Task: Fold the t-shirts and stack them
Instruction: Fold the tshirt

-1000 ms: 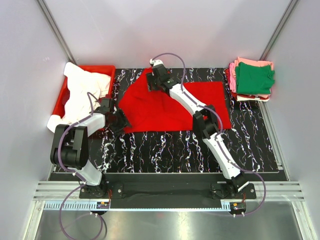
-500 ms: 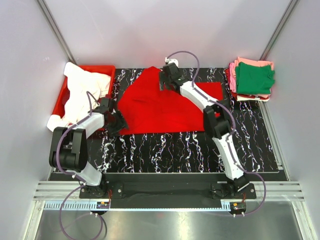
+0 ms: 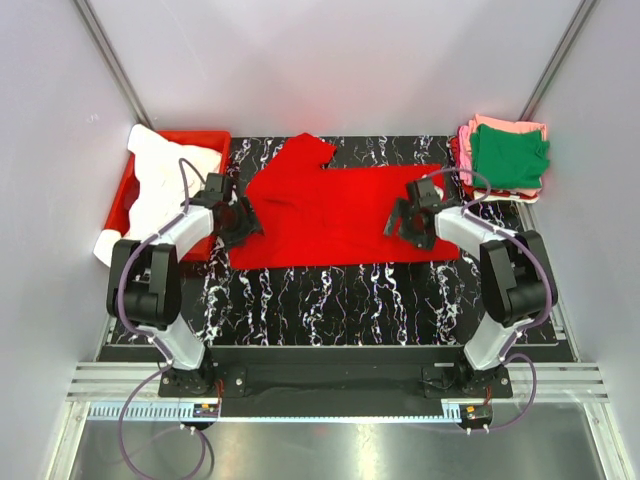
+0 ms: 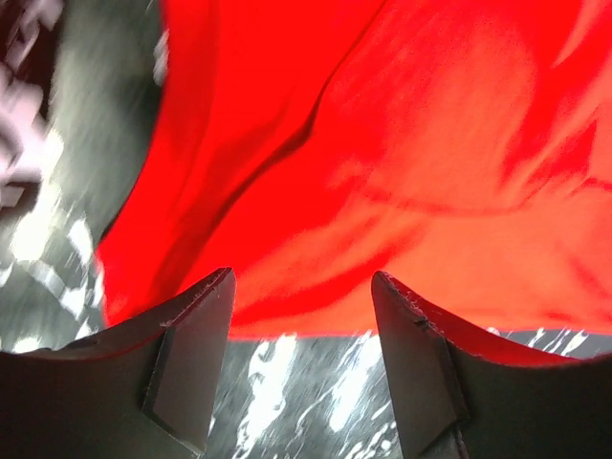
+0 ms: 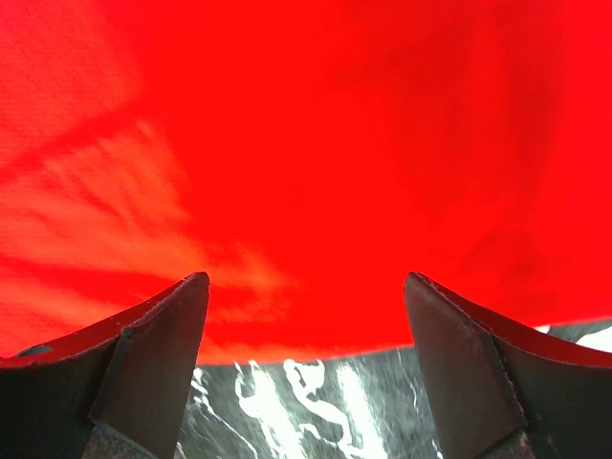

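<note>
Only the overhead view shows the folded stack (image 3: 505,160); wrist views show red shirt (image 4: 430,143).

Spread t-shirt (image 3: 330,215) centre frame on bench (image 3: 350,300). Bin (image 3: 205,138) upper left, draped t-shirt (image 3: 160,185) in it, spilling over. Folded stack (image 3: 505,160) upper right. Left tool (image 3: 241,220) at spread t-shirt's left edge, right tool (image 3: 399,224) over its right part.
</note>
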Motion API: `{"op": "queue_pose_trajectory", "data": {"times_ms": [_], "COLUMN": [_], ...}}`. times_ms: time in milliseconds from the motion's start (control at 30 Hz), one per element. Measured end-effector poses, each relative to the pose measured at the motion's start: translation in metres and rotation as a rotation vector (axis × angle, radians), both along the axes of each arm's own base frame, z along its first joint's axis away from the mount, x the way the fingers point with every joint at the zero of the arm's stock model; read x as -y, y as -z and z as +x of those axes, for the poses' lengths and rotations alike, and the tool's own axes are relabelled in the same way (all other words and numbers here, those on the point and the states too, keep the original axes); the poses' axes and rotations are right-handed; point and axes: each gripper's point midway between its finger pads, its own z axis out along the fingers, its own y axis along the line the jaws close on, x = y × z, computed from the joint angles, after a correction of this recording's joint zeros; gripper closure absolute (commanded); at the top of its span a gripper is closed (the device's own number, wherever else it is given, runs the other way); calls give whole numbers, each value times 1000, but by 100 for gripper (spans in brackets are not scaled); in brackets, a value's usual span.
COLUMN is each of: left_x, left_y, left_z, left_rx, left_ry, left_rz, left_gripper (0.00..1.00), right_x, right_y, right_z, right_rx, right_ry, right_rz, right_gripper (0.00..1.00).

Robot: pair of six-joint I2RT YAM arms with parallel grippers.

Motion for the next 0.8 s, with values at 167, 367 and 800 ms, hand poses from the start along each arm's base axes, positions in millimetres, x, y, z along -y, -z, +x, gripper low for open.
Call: {"op": "queue_pose_trajectory", "data": {"times_ms": [167, 367, 800], "left_x": [12, 23, 16], "left_y": [22, 35, 37], "left_z": [17, -1, -84], "left_rx": [-47, -98, -131], "left_ry": [30, 68, 95], "left_rz": [-16, 4, 19], "left_gripper": [36, 36, 36], "right_x": [-7, -9, -12], "right_y": [21, 24, 17], "right_z": [-24, -31, -89], "right_rx": [-83, -54, -19], "right_ry": [-23, -15, 40], "right_rz": [10, 50, 204], "right_gripper": [8, 8, 7]}}
